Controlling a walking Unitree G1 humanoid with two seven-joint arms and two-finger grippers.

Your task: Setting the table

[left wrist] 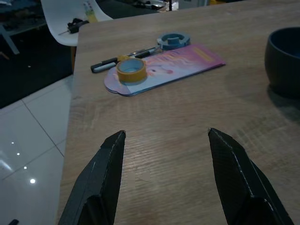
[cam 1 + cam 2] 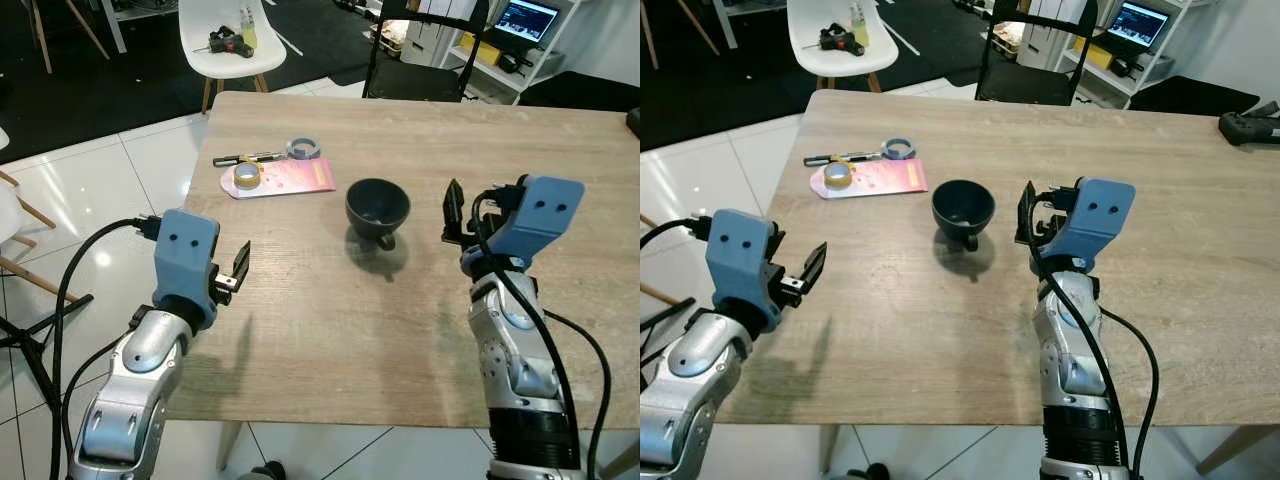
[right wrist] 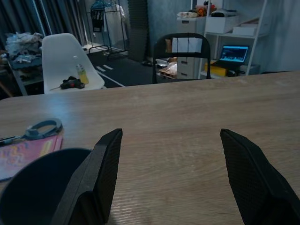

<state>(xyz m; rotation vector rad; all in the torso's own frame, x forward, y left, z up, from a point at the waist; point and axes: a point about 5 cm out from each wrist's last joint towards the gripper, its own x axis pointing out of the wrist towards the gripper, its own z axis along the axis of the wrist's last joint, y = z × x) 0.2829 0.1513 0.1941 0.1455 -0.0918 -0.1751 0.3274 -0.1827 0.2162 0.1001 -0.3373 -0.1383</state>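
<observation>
Wooden desk (image 2: 300, 330) carries one dark cup (image 2: 377, 209) at its middle, nothing else laid, so setting seems barely begun. Left end effector (image 2: 238, 266) and right end effector (image 2: 455, 212) hover spread, empty.

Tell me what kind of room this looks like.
Probably a workshop or lab rather than a lived-in dining room: a wooden table with tape rolls, tools on a white chair, and a laptop on shelving.
</observation>
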